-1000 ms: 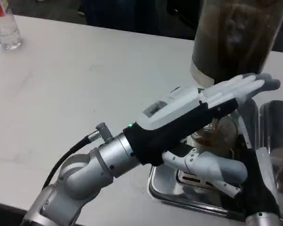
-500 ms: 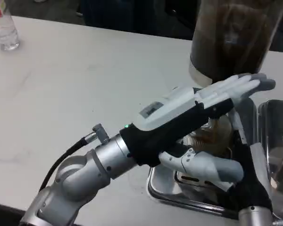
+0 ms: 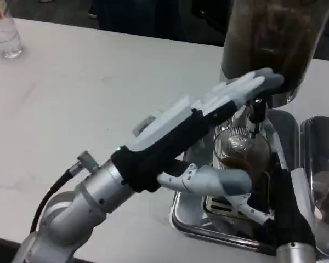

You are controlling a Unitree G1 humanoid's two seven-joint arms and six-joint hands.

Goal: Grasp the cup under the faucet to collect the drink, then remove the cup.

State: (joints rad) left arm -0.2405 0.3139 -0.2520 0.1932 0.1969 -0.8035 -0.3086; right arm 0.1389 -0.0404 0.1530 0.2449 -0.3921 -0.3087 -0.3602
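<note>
Clear cup (image 3: 238, 153) sitting part-filled under faucet (image 3: 257, 112), left hand (image 3: 208, 118) lifting away released, right hand (image 3: 277, 211) open beside cup.

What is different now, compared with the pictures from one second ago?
The left hand has drawn back toward the left, away from the faucet, so the cup shows clearly. The right hand stays beside the cup. The cup, the tray and the dispenser stayed in place.
</note>
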